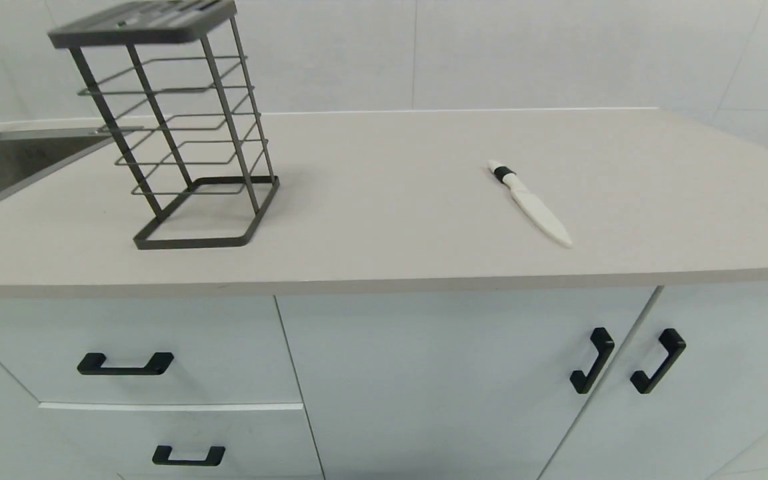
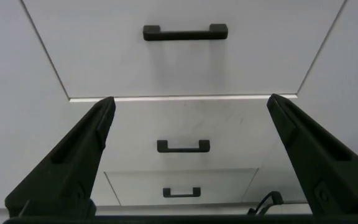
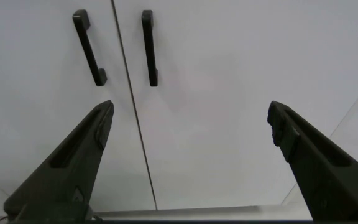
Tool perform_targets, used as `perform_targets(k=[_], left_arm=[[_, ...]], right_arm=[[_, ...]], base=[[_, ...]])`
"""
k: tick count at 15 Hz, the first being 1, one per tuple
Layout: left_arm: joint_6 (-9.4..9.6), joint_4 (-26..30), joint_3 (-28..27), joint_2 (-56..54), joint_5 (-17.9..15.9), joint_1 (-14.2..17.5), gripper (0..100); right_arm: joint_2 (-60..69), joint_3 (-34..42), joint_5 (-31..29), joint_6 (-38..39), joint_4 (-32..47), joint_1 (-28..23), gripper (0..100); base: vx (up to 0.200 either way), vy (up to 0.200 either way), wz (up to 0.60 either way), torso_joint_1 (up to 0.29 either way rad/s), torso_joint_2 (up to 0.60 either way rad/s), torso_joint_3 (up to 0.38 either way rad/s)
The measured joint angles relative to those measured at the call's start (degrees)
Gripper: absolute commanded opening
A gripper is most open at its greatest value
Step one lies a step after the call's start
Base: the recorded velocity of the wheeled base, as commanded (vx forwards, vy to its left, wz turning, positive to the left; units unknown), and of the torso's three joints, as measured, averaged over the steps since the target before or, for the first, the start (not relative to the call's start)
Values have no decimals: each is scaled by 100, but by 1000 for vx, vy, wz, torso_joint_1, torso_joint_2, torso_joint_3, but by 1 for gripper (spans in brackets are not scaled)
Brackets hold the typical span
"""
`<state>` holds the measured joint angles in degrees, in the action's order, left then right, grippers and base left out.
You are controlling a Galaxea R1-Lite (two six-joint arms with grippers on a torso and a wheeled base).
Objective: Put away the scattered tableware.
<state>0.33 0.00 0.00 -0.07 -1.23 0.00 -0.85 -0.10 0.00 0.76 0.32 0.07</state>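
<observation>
A white knife [image 1: 531,203] with a black band near its handle end lies flat on the beige countertop [image 1: 384,200], right of centre, near the front edge. A dark wire knife rack [image 1: 177,127] with a slotted top stands upright on the counter's left part. My left gripper [image 2: 191,102] hangs open below counter level, facing the drawer fronts. My right gripper [image 3: 191,109] is open too, facing the cabinet doors, with nothing between its fingers.
A steel sink [image 1: 4,163] with a tap is set into the counter at the far left. Below the counter are drawers with black handles [image 1: 125,364] on the left and two cabinet doors with black handles [image 1: 627,360] on the right. A tiled wall backs the counter.
</observation>
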Motion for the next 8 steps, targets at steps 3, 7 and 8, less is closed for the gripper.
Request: perform_targets(k=[3,7,8], left_arm=[[0,0,0,0,0,0,100],[0,0,0,0,-5,0,100],[0,0,0,0,-2,0,100]], right_arm=[[0,-1,-2,0,-5,0,100],[-2,-1,0,4,-5,0,100],[0,-1,0,4,-5,0,100]], base=[[0,0,0,211,-528,-233],[0,0,0,143,-483,-234],[0,0,0,408,-476,-246]])
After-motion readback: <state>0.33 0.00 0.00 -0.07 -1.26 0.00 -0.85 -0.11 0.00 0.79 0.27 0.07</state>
